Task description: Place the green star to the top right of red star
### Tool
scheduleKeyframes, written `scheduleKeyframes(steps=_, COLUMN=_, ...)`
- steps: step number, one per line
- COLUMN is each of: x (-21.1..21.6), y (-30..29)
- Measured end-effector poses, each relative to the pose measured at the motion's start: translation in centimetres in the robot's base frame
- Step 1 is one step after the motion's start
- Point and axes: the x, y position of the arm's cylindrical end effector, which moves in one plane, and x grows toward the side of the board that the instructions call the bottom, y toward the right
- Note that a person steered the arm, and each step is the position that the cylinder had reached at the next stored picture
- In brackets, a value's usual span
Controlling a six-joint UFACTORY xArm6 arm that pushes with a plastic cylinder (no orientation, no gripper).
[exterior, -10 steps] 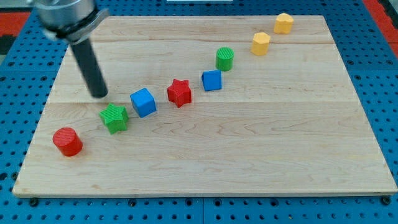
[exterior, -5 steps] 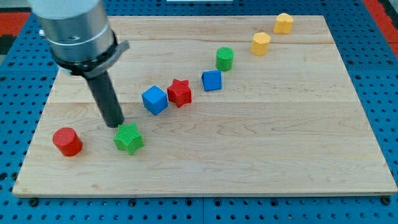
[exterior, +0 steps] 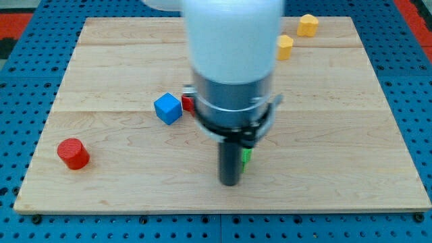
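My tip (exterior: pixel 231 182) rests on the board near the view's bottom, at the middle. The green star (exterior: pixel 246 155) shows only as a sliver just right of the rod, touching or nearly touching it. The red star (exterior: pixel 187 102) is mostly hidden behind the arm; a small red edge shows right of the blue cube (exterior: pixel 168 108). The green star lies to the lower right of the red star.
A red cylinder (exterior: pixel 73 153) sits at the view's lower left. Two yellow blocks (exterior: pixel 285 46) (exterior: pixel 308 25) sit at the top right. The arm's body hides the green cylinder and the second blue cube.
My tip has swept from the left side to the bottom middle, pushing the green star rightward along the board. The arm now covers the middle blocks.
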Motion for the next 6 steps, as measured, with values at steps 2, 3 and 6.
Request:
scheduleKeyframes(steps=2, x=-9.8, y=-1.3)
scheduleKeyframes(steps=3, x=-10.9, y=-1.0)
scheduleKeyframes(steps=6, x=-19.2, y=7.9)
